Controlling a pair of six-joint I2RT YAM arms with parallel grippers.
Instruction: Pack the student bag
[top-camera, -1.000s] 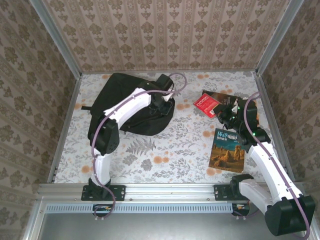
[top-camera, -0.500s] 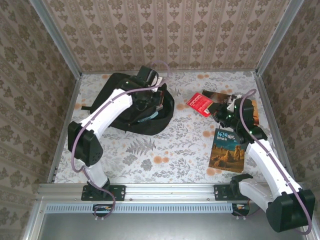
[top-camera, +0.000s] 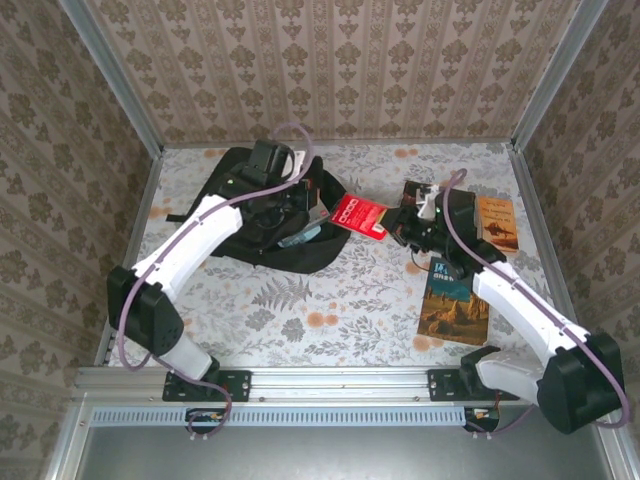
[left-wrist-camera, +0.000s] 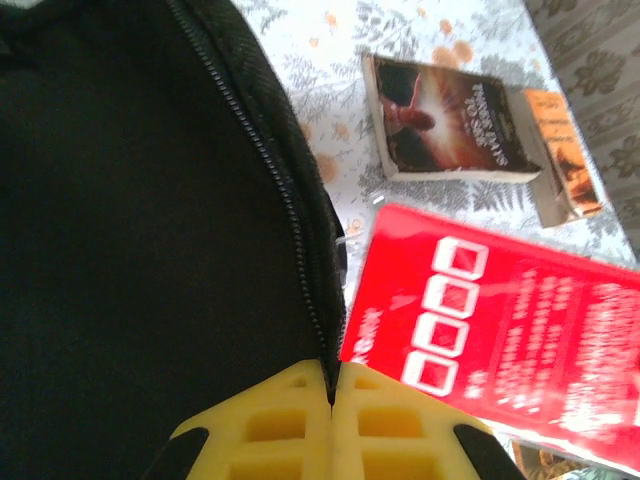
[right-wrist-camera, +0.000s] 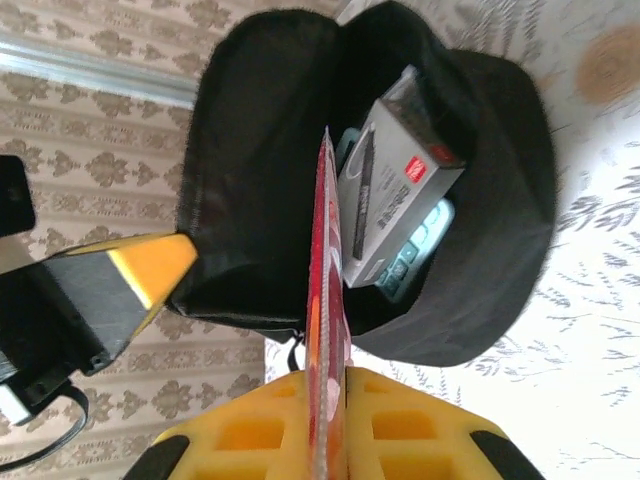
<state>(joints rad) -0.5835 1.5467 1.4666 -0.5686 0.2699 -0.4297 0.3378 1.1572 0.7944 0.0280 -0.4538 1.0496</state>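
Note:
The student bag is a black backpack lying at the back left, its mouth open toward the right. My left gripper is shut on the bag's zipper edge and holds the flap up. Inside the bag lie a grey box and a teal calculator. My right gripper is shut on a red book, which hangs just right of the bag's mouth. Seen edge-on in the right wrist view, the red book points into the opening.
A dark book and an orange book lie at the back right. A desert-cover book lies on the floral table under the right arm. Metal frame rails and patterned walls close in the table.
The right gripper has carried the red book leftward to the bag's mouth. The left arm has swung left and back, still gripping the zipper edge, and the bag's mouth now gapes.

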